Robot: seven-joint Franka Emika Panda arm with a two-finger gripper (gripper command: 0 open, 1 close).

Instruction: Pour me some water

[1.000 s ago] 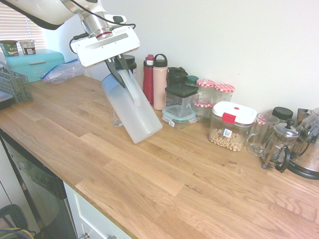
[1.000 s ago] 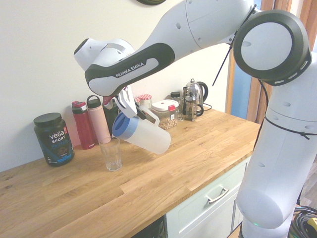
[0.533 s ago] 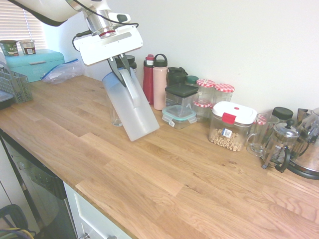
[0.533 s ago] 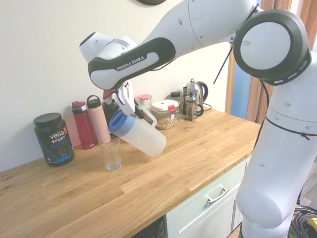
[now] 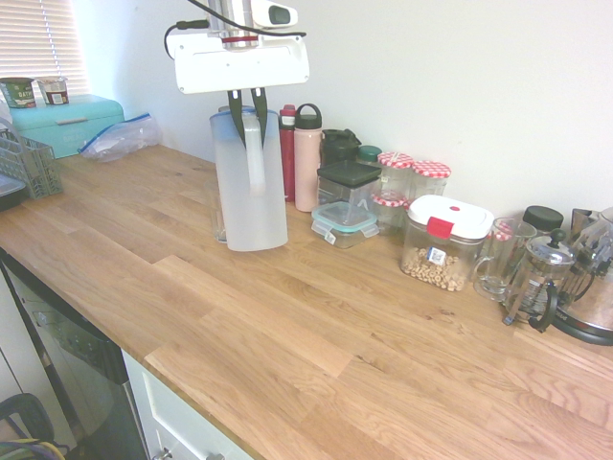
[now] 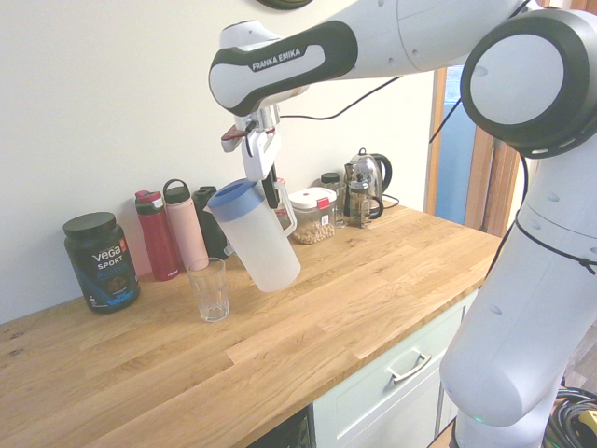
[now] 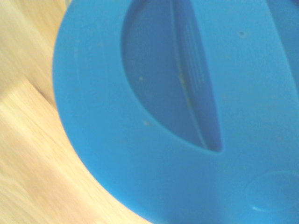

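Held the frosted pitcher (image 6: pixel 261 245) by its handle (image 5: pixel 255 163), tool (image 5: pixel 248 96) closed on it; blue lid (image 6: pixel 235 199) up, almost upright near the glass (image 6: pixel 211 297) on the table (image 6: pixel 280 359).

Kettle (image 5: pixel 596 278) cut off at R edge, 1st ext. view

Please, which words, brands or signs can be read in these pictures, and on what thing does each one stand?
"FRANKA EMIKA": on the robot arm
"vega SPORT": on the dark tub
Too small or blurred to read: the label on the cereal container, the print on the two small cups.
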